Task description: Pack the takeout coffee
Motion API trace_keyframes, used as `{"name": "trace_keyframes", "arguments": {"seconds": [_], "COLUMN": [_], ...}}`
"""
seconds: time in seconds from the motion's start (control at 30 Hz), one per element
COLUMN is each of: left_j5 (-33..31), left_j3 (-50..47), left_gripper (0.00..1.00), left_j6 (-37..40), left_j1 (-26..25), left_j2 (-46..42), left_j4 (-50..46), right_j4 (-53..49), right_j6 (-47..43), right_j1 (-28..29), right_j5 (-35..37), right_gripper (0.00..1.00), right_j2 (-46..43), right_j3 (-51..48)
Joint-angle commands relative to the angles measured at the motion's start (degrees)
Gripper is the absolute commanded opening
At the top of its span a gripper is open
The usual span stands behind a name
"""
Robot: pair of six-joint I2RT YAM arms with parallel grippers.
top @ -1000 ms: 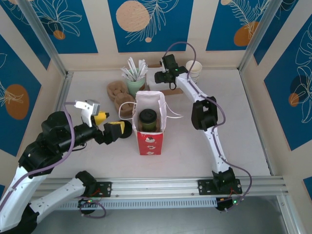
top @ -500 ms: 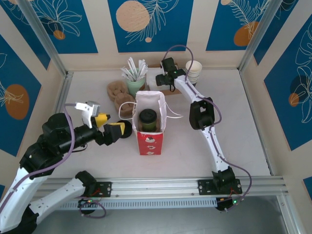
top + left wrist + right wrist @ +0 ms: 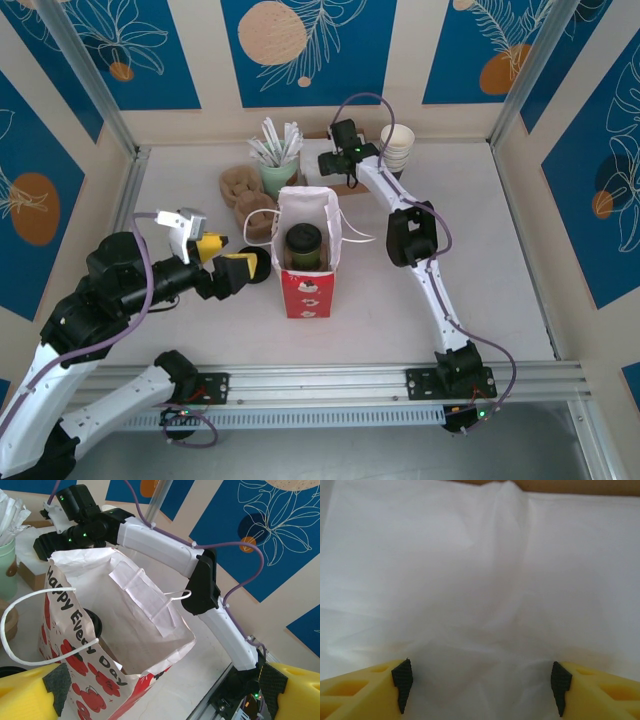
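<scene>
Takeout coffee (image 3: pixel 303 243) stands upright inside the red-and-white bag (image 3: pixel 305 290) in the middle of the surface (image 3: pixel 480 280) in the top view, its black lid showing through the open mouth. The left tool (image 3: pixel 225 258) hovers just beside the bag's left wall, jaws spread and empty, near a low stack of black lids (image 3: pixel 260 265). The right tool (image 3: pixel 335 160) is at the back of the surface, between the green cup of stirrers (image 3: pixel 277 172) and the stack of pale cups (image 3: pixel 397 148).

From the left wrist, the left tool (image 3: pixel 165 685) shows its 2 yellow fingers (image 3: pixel 22 692) wide apart, with the bag (image 3: pixel 125 630) ahead of them and untouched.

From the right wrist, the right tool (image 3: pixel 481 686) is released, its pads (image 3: pixel 402 684) well apart over a crumpled white sheet (image 3: pixel 480 580), likely a napkin. Whether they touch it I cannot tell.

By my reading the cup is already packed, and the step in hand looks like fetching a napkin. Next, the right tool should sink, pinch 1 layer of the sheet, and carry it to the bag's mouth without tipping the bag
</scene>
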Motion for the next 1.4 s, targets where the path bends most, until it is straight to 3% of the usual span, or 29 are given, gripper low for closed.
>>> {"name": "trace_keyframes", "arguments": {"seconds": [0.0,0.23,0.43,0.7,1.37], "left_j5": [1.26,1.61,0.49,-1.35,-4.96], "left_j3": [0.88,1.19,1.33,1.15,1.60], "left_gripper": [0.97,0.97,0.98,0.98,0.99], "left_j6": [0.47,0.76,1.13,1.42,1.90], "left_j1": [-0.36,-0.34,-0.36,-0.31,-0.34], "left_j2": [-0.29,0.00,-0.38,-1.50,-3.13], "left_j4": [0.88,0.71,-0.63,-1.51,-4.77], "right_j4": [0.22,-0.31,-3.35,-3.18,-2.86], "right_j6": [-1.17,-2.38,-2.31,-1.36,-1.31], "right_j1": [0.55,0.69,0.79,0.78,1.56], "right_j5": [0.09,0.27,-1.99,-3.96,-2.55], "right_gripper": [0.75,0.67,0.46,0.27,0.03], "right_j2": [1.52,1.69,0.80,-3.71,-14.67], "right_j3": [1.58,1.77,3.55,2.59,2.61]}}
